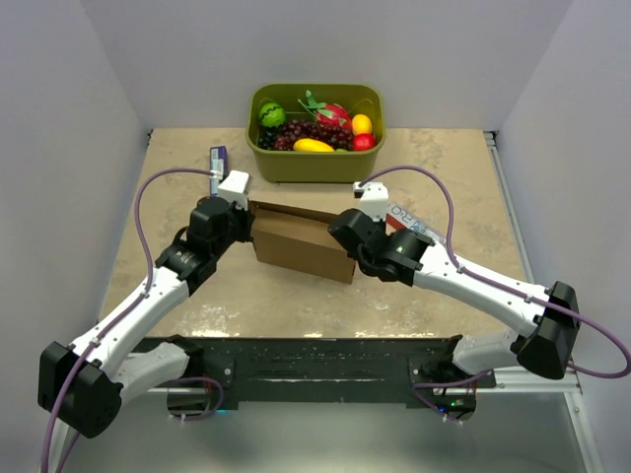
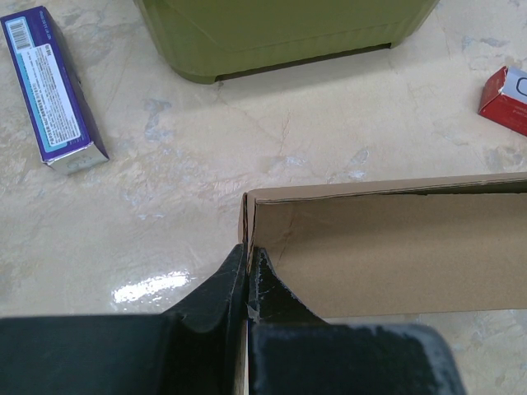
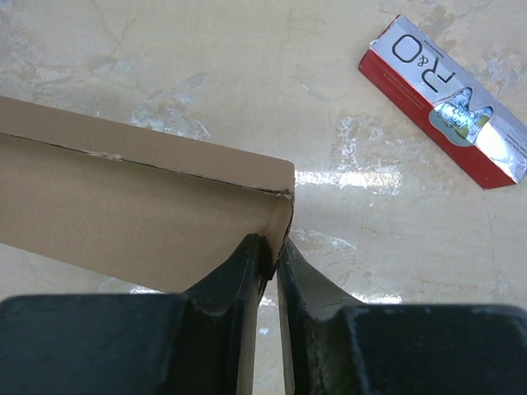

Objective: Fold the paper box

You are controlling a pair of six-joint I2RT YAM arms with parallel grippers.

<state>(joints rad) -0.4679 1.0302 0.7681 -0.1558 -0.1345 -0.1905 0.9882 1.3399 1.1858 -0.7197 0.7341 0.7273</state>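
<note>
The paper box (image 1: pixel 301 241) is brown cardboard, standing as a shallow trough in the middle of the table between both arms. My left gripper (image 1: pixel 247 223) is at its left end. In the left wrist view this gripper (image 2: pixel 247 252) is shut on the thin end wall of the paper box (image 2: pixel 387 247), one finger inside and one outside. My right gripper (image 1: pixel 350 238) is at the right end. In the right wrist view its fingers (image 3: pixel 276 243) straddle the end wall of the paper box (image 3: pixel 140 206) with a narrow gap showing between them, so it is slightly open.
An olive-green tub (image 1: pixel 315 166) of toy fruit stands just behind the box, close in the left wrist view (image 2: pixel 288 33). A purple carton (image 1: pixel 217 158) (image 2: pixel 53 90) lies at the back left. A red and silver carton (image 3: pixel 445 103) (image 2: pixel 506 99) lies beyond the right end.
</note>
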